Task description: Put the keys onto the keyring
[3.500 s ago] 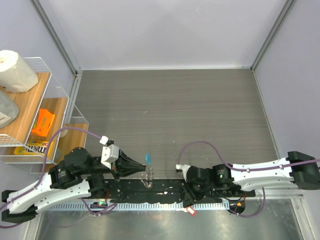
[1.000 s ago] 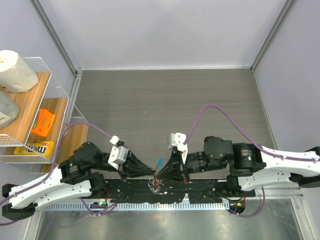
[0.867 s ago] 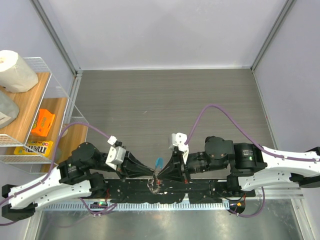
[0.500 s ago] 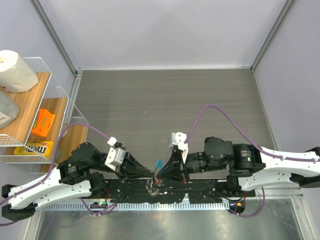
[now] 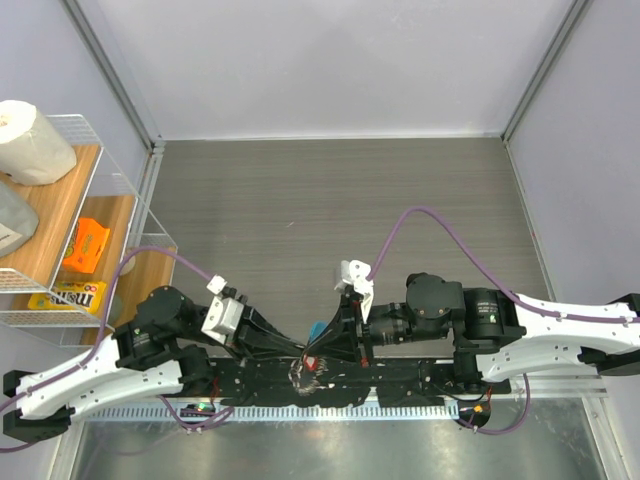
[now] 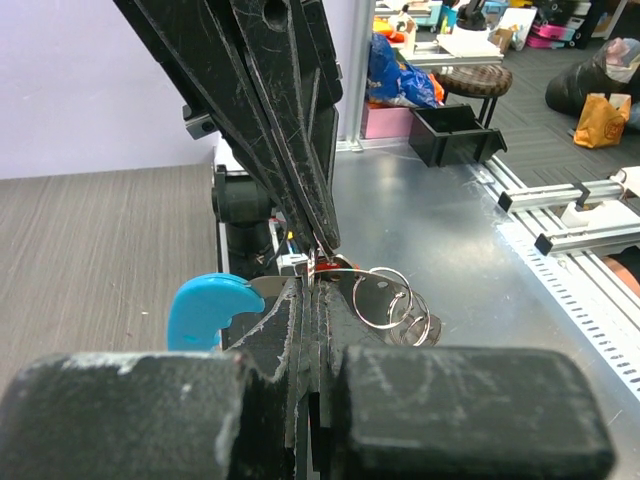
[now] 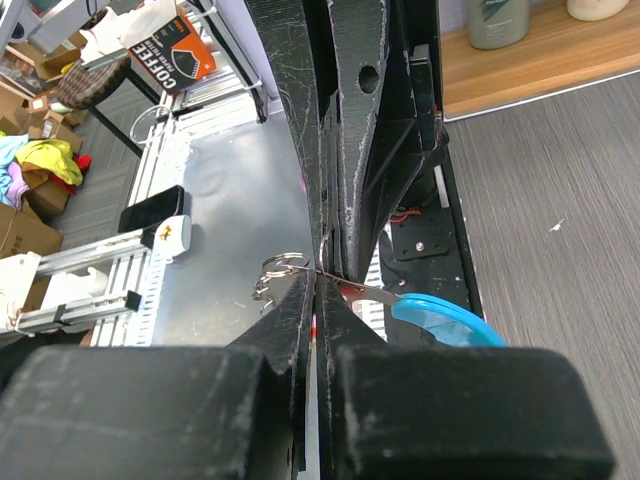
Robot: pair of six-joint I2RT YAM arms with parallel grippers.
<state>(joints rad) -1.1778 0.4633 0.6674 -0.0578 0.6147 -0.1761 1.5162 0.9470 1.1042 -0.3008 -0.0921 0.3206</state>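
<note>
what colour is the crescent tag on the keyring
The tag is light blue, plain with no pattern; the left wrist view shows it best.

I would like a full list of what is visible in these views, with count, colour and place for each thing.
table: one, grey wood grain, centre
key: one, red head, near edge, middle
keyring: one, silvery loops with light-blue tag, beside the key
wire shelf: one, white with wooden boards, left of table
paper roll: one, white, on the shelf
packet: one, orange, on the shelf
left end effector: one, black, shut on keyring
right end effector: one, black, shut on key
</note>
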